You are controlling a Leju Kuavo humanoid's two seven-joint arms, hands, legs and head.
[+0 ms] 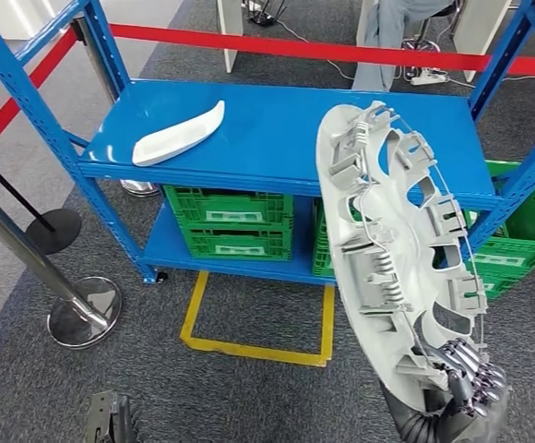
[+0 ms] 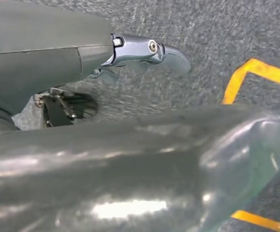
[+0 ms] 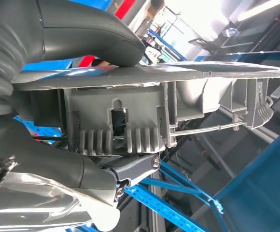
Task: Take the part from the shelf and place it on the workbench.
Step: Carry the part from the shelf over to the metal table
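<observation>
My right hand [image 1: 468, 380] grips the lower rim of a long grey plastic part [image 1: 390, 249], a curved panel shape with ribs and clips facing me. It stands tilted on edge in the air in front of the blue shelf [image 1: 279, 138]. Up close, the right wrist view has the part's rim [image 3: 138, 116] clamped between my thumb and fingers [image 3: 131, 169]. A second, white curved part [image 1: 178, 136] lies on the shelf's top board at the left. My left hand [image 1: 108, 415] hangs low near the floor; its fingers [image 2: 146, 48] are apart and hold nothing.
Green crates [image 1: 230, 221] sit on the shelf's lower board, another [image 1: 522, 231] at the right. A yellow tape square [image 1: 257, 318] marks the carpet. Red barrier belts on chrome posts [image 1: 77, 309] run at the left and behind the shelf. A seated person [image 1: 397, 37] is beyond the belt.
</observation>
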